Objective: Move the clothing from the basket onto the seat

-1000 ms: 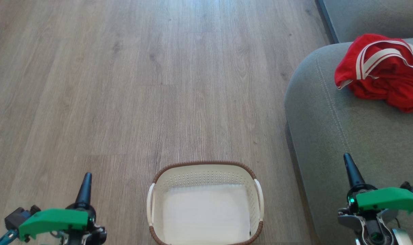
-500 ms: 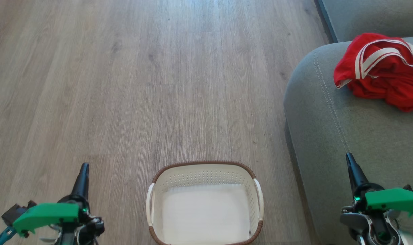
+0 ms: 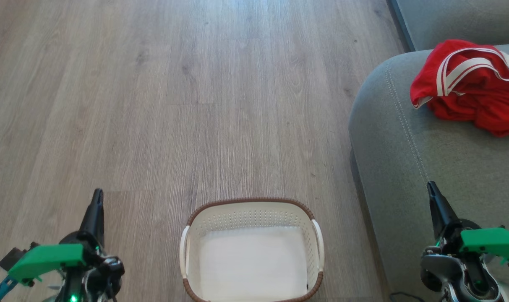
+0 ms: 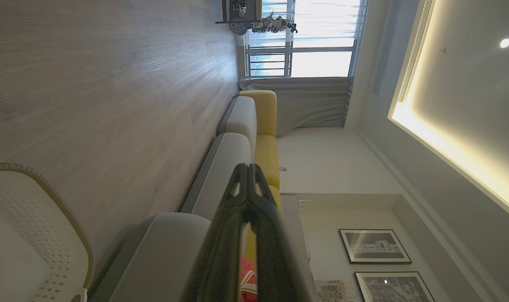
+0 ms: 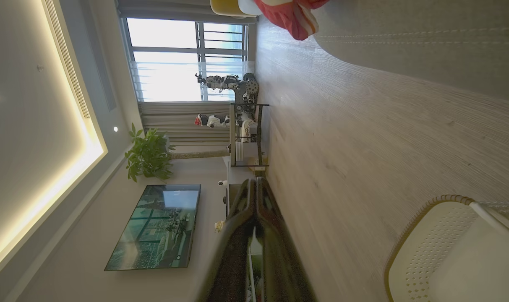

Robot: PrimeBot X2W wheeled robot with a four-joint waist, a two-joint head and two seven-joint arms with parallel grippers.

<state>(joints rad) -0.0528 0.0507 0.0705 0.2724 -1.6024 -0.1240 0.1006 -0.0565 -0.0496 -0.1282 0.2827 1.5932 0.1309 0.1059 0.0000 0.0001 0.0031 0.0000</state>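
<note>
Left gripper point(image 3: 95, 207): fingers pinched shut, holding nothing. The basket point(image 3: 250, 202) in the middle has no clothes in it. Right gripper point(image 3: 435, 201) is the same, shut and empty, over the seat point(image 3: 405, 147). The red clothing point(image 3: 468, 88) is piled far right on the seat. Looks done to me; the next move is probably just parking the arms.

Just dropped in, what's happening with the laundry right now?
Nothing is being handled. The red white-striped clothing lies heaped on the grey-green sofa seat, and the brown-rimmed cream plastic basket on the wood floor looks empty. The left hand and right hand are shut, holding nothing, either side of the basket.
</note>
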